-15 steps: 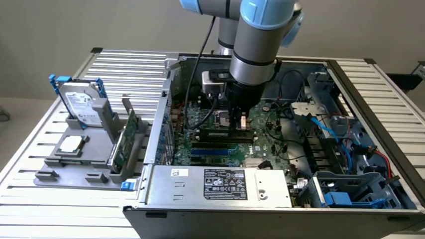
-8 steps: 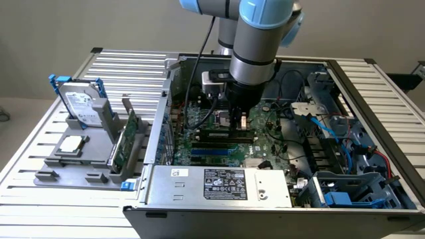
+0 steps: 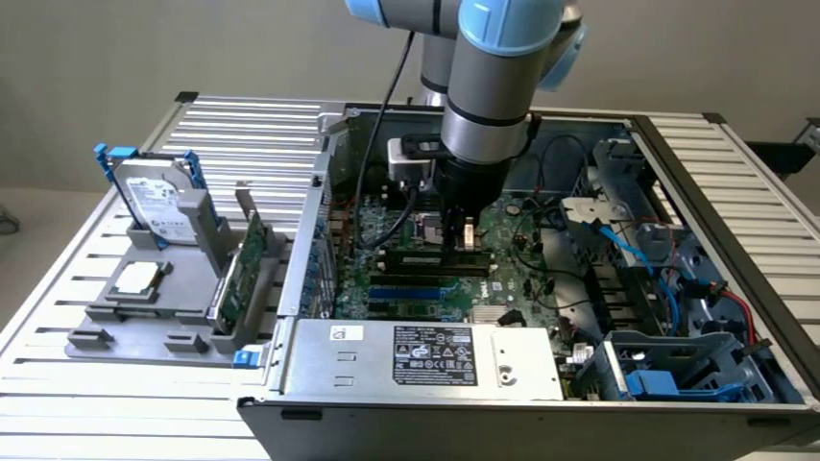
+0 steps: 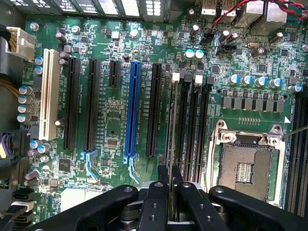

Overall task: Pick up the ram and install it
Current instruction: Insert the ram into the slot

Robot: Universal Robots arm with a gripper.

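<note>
**Ram pinched edge-on, in line with the memory slots**

On a slatted metal table (image 3: pixel 90 384), an open tower case (image 3: pixel 513 427) laid on its side, green motherboard (image 4: pixel 110 125) facing up. Down inside it, the gripper (image 3: pixel 464 235), drawn together and clamped on the ram (image 4: pixel 172 132). From the wrist, just a thin, stiff, flat edge running straight out from between the matte black fingers (image 4: pixel 161 192). Long axis parallel to the black memory slots (image 4: pixel 192 125), and directly over or in the slot farthest from the CPU socket (image 4: pixel 245 166). Hard to tell whether touching that slot, seated, or a little above it. White latches (image 4: pixel 175 76) at the slots' far end. Narrow channels of hard plastic, so probably little room for tilt or sideways drift. On the ram's other side, a blue expansion slot (image 4: pixel 132 110) among black ones, all glossy and straight-walled. Outside the case, to the exterior view's left, a grey fixture (image 3: pixel 129 322) with a hard drive (image 3: pixel 160 206) and a lower green card (image 3: pixel 250 264), both upright.
</note>
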